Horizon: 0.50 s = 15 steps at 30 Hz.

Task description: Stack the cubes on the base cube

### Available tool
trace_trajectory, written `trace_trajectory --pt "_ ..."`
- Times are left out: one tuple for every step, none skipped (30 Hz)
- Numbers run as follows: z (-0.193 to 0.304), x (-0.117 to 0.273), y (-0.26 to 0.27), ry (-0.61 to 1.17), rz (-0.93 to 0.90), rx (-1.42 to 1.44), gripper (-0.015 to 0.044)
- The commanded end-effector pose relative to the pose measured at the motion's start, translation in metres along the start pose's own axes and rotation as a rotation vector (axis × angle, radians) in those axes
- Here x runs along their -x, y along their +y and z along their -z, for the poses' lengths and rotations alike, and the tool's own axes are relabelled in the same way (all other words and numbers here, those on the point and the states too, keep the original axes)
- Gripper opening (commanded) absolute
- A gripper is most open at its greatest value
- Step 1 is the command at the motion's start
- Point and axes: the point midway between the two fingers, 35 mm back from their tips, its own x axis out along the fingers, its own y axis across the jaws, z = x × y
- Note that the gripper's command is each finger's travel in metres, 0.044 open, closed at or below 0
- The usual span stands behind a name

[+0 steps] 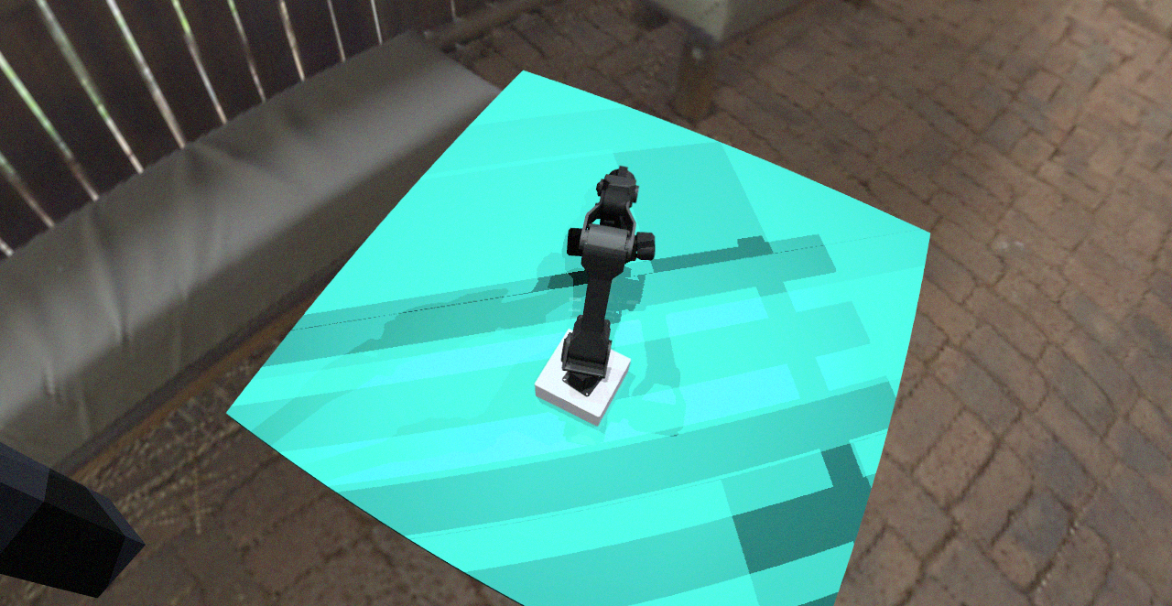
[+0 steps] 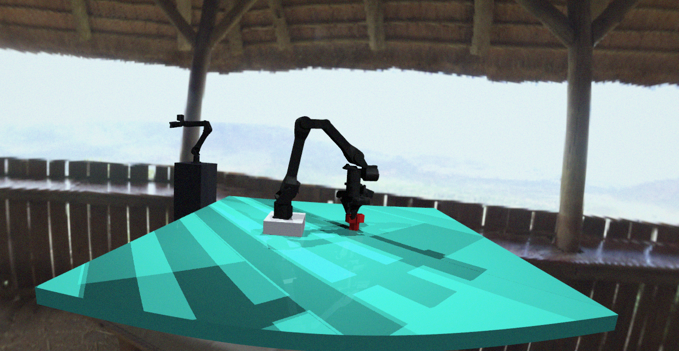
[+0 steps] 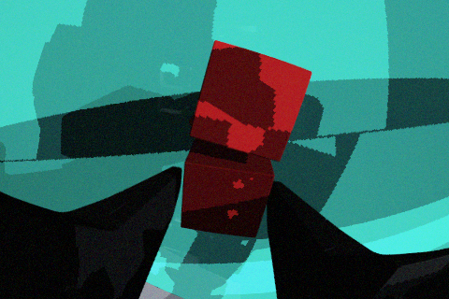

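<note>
The red base cube (image 2: 354, 226) stands on the table, mostly hidden under the two upper cubes in the wrist view. One red cube (image 3: 253, 98) (image 2: 360, 218) rests on it, toward the top of the wrist view. The other red cube (image 3: 224, 198) (image 2: 348, 218) sits diagonally across from it at about the same height, with a narrow dark gap between them. My gripper (image 3: 225, 183) is slightly open around this nearer cube. A thin gap shows at the left finger; the right finger is very close to the cube or touching it. The arm hides all cubes in the top view.
The arm stands on a white block (image 1: 602, 409) (image 2: 284, 228) on the turquoise table (image 1: 492, 569) (image 2: 475, 320). Shadows and bright patches cross the tabletop. A second, small arm stands on a dark pedestal (image 2: 194, 190) beyond the table.
</note>
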Motion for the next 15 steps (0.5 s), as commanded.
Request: trace_trajectory --pt "0.000 0.006 0.000 0.000 0.001 0.001 0.0205" --pt "0.000 0.008 0.000 0.000 0.000 0.000 0.0205" --pt "0.000 0.009 0.000 0.000 0.000 0.000 0.0205" --pt "0.000 0.011 0.000 0.000 0.000 0.000 0.0205" --pt "0.000 0.012 0.000 0.000 0.000 0.000 0.0205" --pt "0.000 0.014 0.000 0.000 0.000 0.000 0.0205" --pt "0.000 0.015 0.000 0.000 0.000 0.000 0.0205" --pt "0.000 0.017 0.000 0.000 0.000 0.000 0.0205" --pt "0.000 0.018 0.000 0.000 0.000 0.000 0.0205" --pt "0.000 0.020 0.000 0.000 0.000 0.000 0.0205" --pt "0.000 0.022 0.000 0.000 0.000 0.000 0.0205" --pt "0.000 0.023 0.000 0.000 0.000 0.000 0.0205" --pt "0.000 0.025 0.000 0.000 0.000 0.000 0.0205" --pt "0.000 0.026 0.000 0.000 0.000 0.000 0.0205" --pt "0.000 0.028 0.000 0.000 0.000 0.000 0.0205"
